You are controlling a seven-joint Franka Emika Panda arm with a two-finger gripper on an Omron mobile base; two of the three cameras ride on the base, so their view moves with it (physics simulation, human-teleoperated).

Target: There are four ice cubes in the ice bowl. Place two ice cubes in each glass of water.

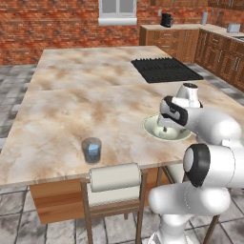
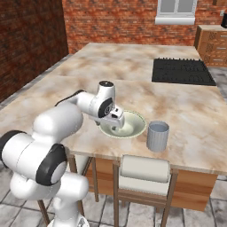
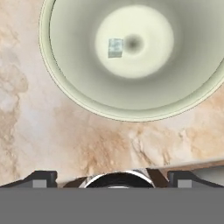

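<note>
The pale cream-green ice bowl (image 3: 70,87) lies near the counter's front edge, also visible as the ice bowl (image 1: 151,127) and the ice bowl (image 2: 135,128). One ice cube (image 3: 115,47) rests near its centre. My gripper (image 3: 112,178) hangs just above the bowl's near side, open and empty, fingertips (image 3: 41,178) wide apart; it is seen as the gripper (image 1: 162,125) and the gripper (image 2: 116,127). A glass of water (image 1: 91,150) stands left of the bowl with pale blue ice in it. A grey glass of water (image 2: 158,136) stands right of the bowl; its contents are unclear.
A black cooktop (image 1: 164,69) is set into the marble counter (image 1: 71,109) behind the bowl. A wooden chair with a cream cushion (image 1: 114,177) is tucked under the front edge below the left glass. My own arm hides part of the bowl.
</note>
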